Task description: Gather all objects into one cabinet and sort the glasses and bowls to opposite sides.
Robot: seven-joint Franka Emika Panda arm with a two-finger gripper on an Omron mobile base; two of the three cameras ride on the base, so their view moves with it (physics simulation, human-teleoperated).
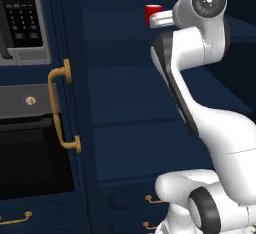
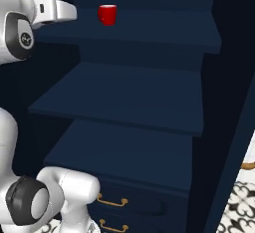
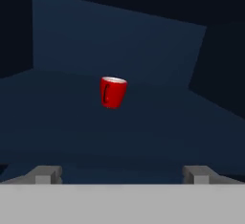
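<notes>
A glossy red handled cup [image 3: 113,92], one of the glasses, stands upright on the top shelf of a tall navy cupboard [image 2: 149,33]. From the left base view the red cup [image 1: 151,13] peeks out behind my white hand, and from the right base view the cup [image 2: 107,15] sits just right of the hand's tip. My gripper [image 3: 123,174] is open, level with that shelf and pointed at the cup, a short way in front of it. Nothing is between the fingers. The bowls are out of view.
The cupboard has several bare shelves [image 2: 124,97] and drawers with brass pulls [image 2: 112,202] below. Its open door with a curved brass handle [image 1: 62,105] stands at the left, beside a keypad appliance [image 1: 20,18] and a dark oven [image 1: 30,163].
</notes>
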